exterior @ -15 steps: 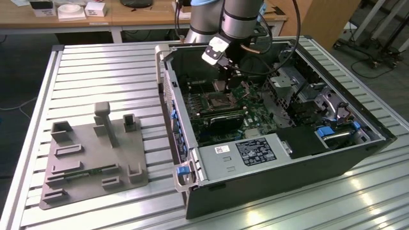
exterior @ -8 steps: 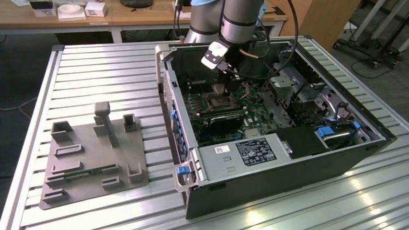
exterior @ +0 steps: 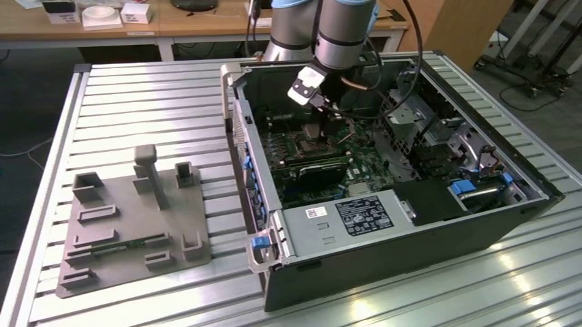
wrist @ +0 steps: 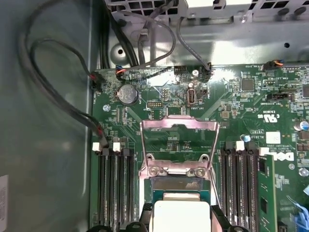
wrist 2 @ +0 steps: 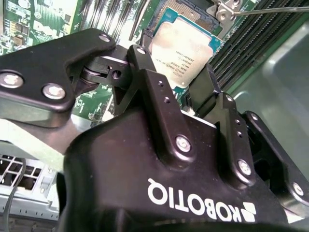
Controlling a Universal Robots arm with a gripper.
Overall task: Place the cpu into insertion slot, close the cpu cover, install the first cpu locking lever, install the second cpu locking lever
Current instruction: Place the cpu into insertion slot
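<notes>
My gripper (exterior: 312, 129) reaches down into the open black computer case (exterior: 409, 245), over the green board. In both wrist views the cpu (wrist 2: 186, 48) (wrist: 181, 212), a pale silvery square chip, sits between my two black fingers (wrist 2: 145, 72), which touch its opposite edges. It is at the insertion slot (wrist: 179, 184), whose dark strip shows just beyond it; I cannot tell whether it is seated. The cpu cover (wrist: 178, 125), a silvery frame, stands swung open beyond the slot. A thin wire lever (wrist 2: 270, 9) is raised beside it.
Black memory slots (wrist: 113, 188) flank the socket, and a green memory stick (wrist: 268, 193) stands in the other bank. Loose cables (wrist: 140, 43) run over the board's far edge. A grey fixture plate (exterior: 136, 218) lies on the slatted table at the exterior view's left.
</notes>
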